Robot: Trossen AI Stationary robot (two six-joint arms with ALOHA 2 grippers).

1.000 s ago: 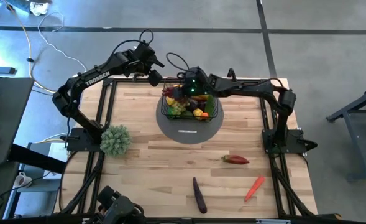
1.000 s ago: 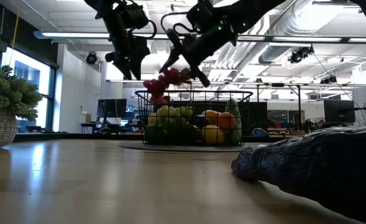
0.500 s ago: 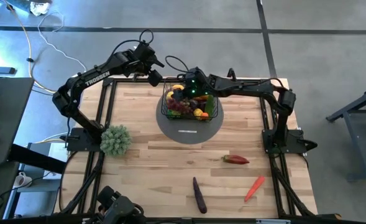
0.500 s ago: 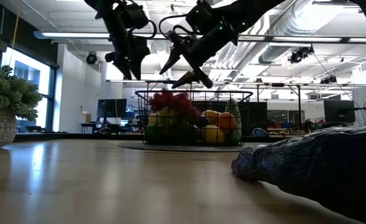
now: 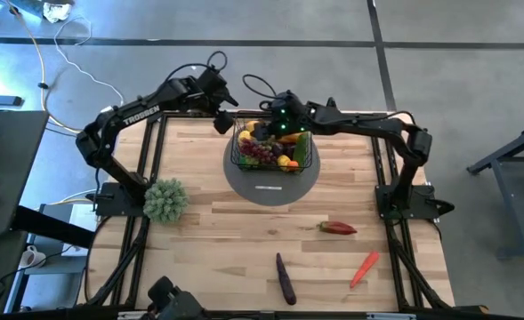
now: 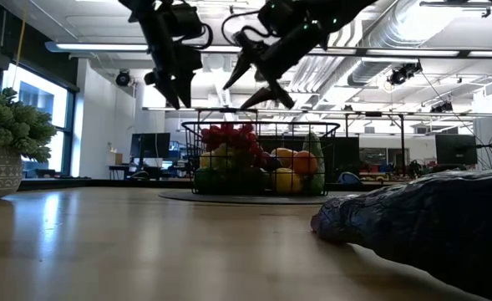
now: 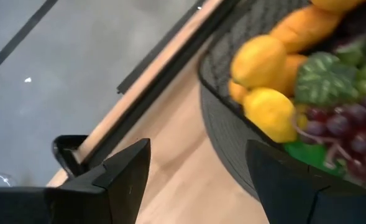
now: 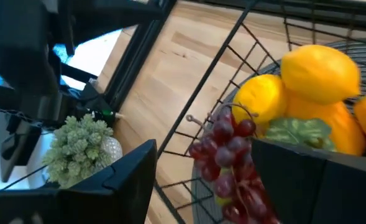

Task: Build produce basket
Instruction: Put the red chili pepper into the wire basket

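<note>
The wire basket (image 5: pixel 274 151) stands on a round grey disc (image 5: pixel 271 182) on the desk (image 5: pixel 217 231), just above centre frame in the high view. It already carries lemons (image 8: pixel 320 71), orange pieces (image 7: pixel 313 28), a green leafy item and a bunch of red grapes (image 8: pixel 232 162); the grapes lie at the basket's left end, draped against the wire wall.

The right end effector (image 6: pixel 258 79) hovers just above the basket rim, upper centre in the low view. Its fingers are spread and nothing hangs between them: released, empty. The left end effector (image 6: pixel 172 88) hangs beside the basket's left end, upper left of centre, fingers apart and carrying nothing.

Step in hand, by judgement: the grapes have been deposited and the right arm stands clear above the load. The task is not complete. A red pepper (image 5: pixel 338 228), an aubergine (image 5: pixel 285 279) and a carrot (image 5: pixel 364 268) lie on the desk in the lower right of the high view, well apart from the basket. A potted green plant (image 5: pixel 165 201) stands at left centre and is not produce.

The next move calls for bringing both end effectors to the two ends of the basket. The pepper, nearest the right arm's base, stays where it is.
</note>
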